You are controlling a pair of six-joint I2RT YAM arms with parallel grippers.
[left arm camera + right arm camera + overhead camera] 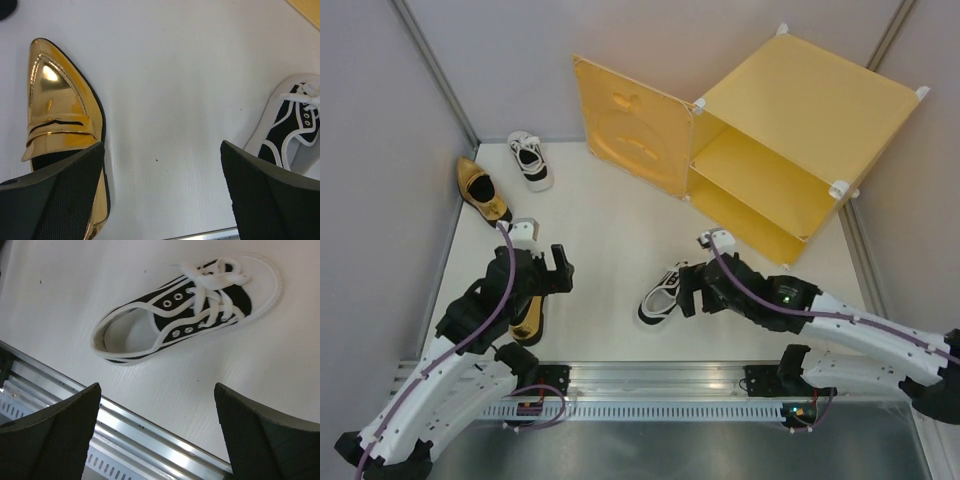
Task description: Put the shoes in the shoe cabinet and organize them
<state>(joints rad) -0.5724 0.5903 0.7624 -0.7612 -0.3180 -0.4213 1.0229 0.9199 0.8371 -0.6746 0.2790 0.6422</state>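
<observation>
The yellow shoe cabinet [810, 100] stands at the back right with its face-embossed door [630, 125] swung open and one inner shelf showing. One white sneaker [531, 160] and one gold loafer [483, 189] lie at the far left. The second gold loafer [528, 318] lies by my left gripper [558, 268], which is open and empty. In the left wrist view this loafer [57, 110] lies partly under the left finger of that gripper [162, 195]. The second sneaker [660, 293] lies just left of my open, empty right gripper [688, 290]. In the right wrist view it [190, 310] lies beyond that gripper [157, 435].
An aluminium rail [650, 380] runs along the table's near edge and shows in the right wrist view [125, 425]. Grey walls close in the table on the left and at the back. The second sneaker also shows at the right in the left wrist view [292, 125].
</observation>
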